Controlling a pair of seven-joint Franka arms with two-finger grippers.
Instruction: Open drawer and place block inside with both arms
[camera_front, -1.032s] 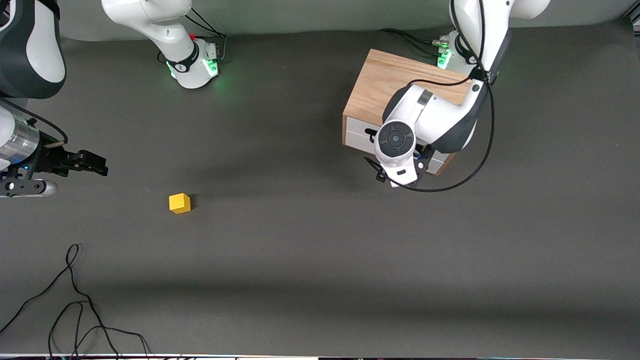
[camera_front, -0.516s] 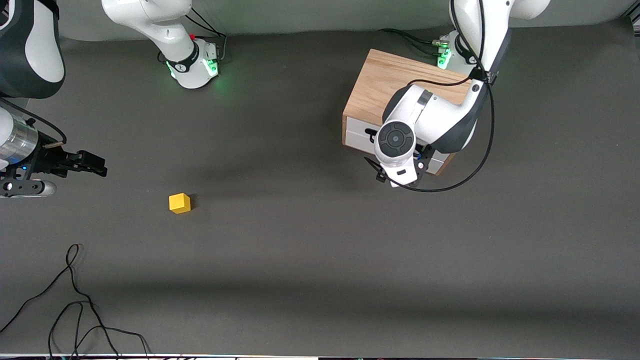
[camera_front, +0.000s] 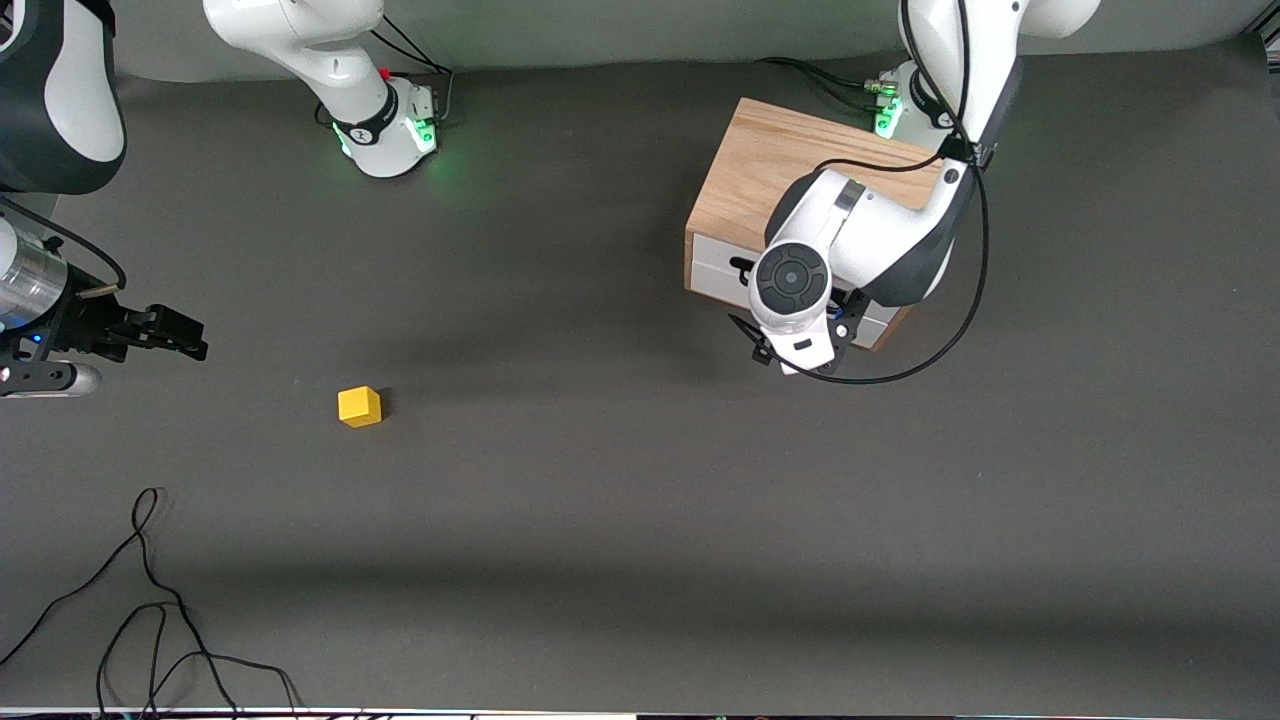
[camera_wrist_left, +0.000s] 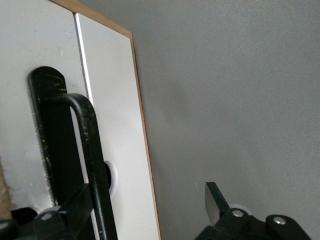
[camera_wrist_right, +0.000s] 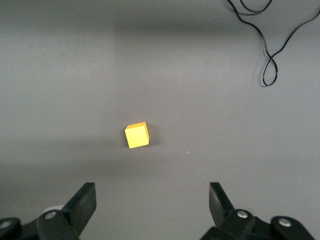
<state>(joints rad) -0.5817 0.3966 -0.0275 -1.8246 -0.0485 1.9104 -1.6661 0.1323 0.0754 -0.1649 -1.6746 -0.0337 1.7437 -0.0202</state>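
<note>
On the grey worktop (camera_front: 600, 520) the block (camera_front: 359, 407) lies free. Right gripper (camera_wrist_right: 152, 202) hangs above it, jaws wide, empty. Left gripper (camera_wrist_left: 145, 210) is at the shut drawer (camera_front: 715, 270) — jaws wide around its handle (camera_wrist_left: 87, 150), not closed.

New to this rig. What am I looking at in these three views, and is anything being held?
Two white robot arms sit at a grey table, each ending in a black two-finger gripper. The wide picture comes from a high camera facing the robots. The other two come from cameras on each arm's wrist, looking past the fingers.

The left gripper is at the white drawer front of the wooden cabinet, open, with the black handle between its fingers. The drawer looks shut.

The right gripper hangs open over bare table at the right arm's end, holding nothing. Its wrist view looks down on the yellow block, which lies alone on the table, nearer the front camera than the cabinet. A loose black cable lies nearer that camera still.
</note>
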